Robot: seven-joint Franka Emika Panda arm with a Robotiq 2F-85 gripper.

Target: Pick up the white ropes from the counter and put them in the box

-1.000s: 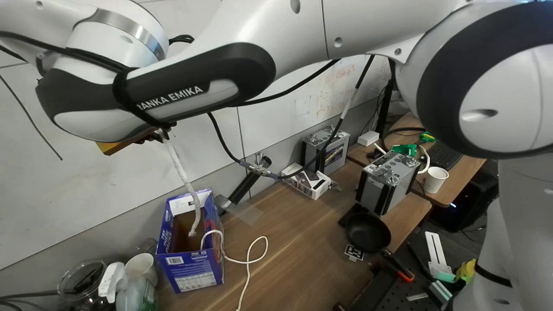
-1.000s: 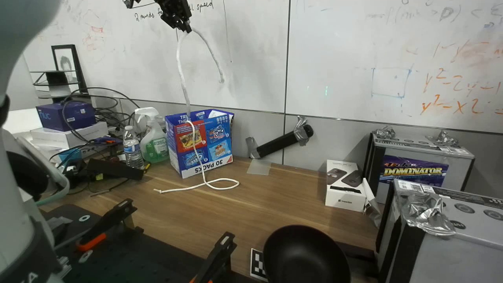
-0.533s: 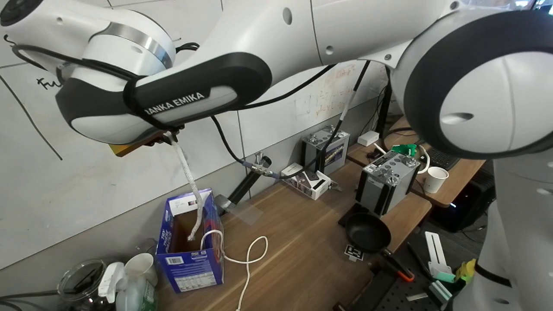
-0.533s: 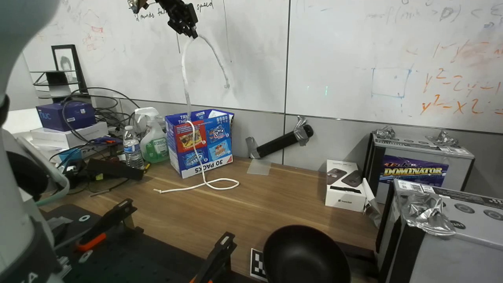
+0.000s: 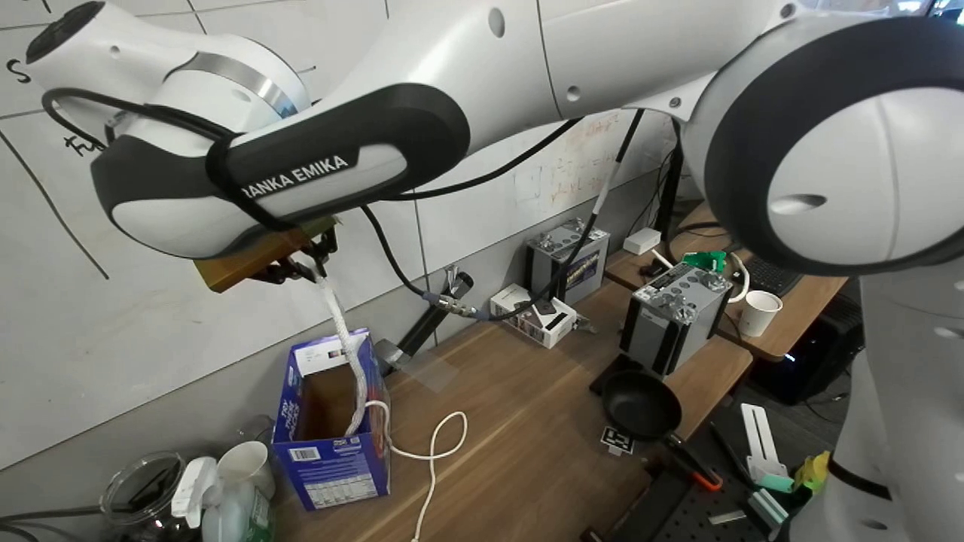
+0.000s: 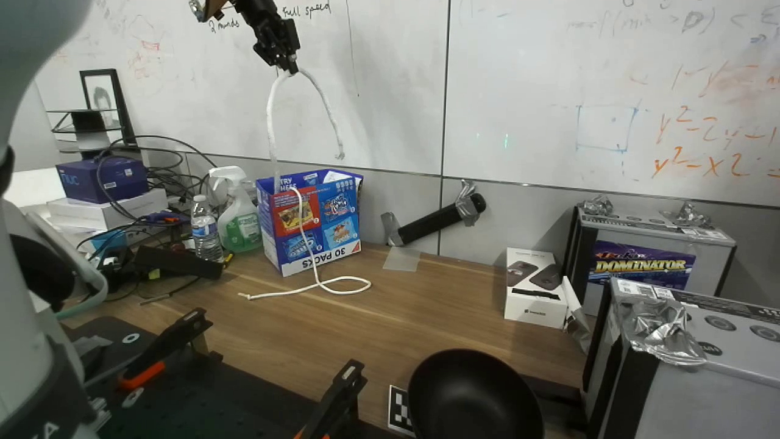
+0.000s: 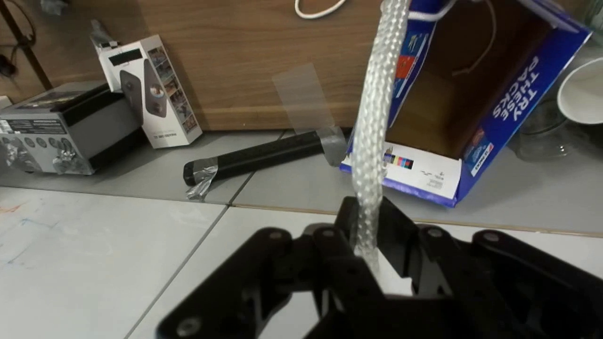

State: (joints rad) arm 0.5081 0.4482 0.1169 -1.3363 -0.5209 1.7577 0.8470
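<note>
A white dry-erase board (image 6: 548, 128) marked with handwriting stands behind the long brown wood-grain counter (image 6: 396, 311) that I work over. I judge the step in hand to be lowering the rope into the box. The black two-finger gripper (image 7: 370, 216) is clamped on a thick white braided rope (image 7: 372, 136), which passes between its fingers. Procedure: centre the jaws over the mouth of the blue printed cardboard box (image 5: 343, 470) with the brown interior, descend slowly and straight, and let the long strand fold onto the bottom. I should release only when the fingertips are at or below the rim and the short tail falls within the walls; from height, that tail could drop outside. Avoid snagging the thin white cord (image 6: 315, 268), which drapes over the rim and loops onto the counter; I expect it to need a separate pick. Position: the gripper is well above the box. In an exterior view the rope bends over at the fingertips, its long strand running down into the box and its short tail hanging free above the rim. In my wrist view the box mouth lies beside the strand, so I would check alignment before descending.
</note>
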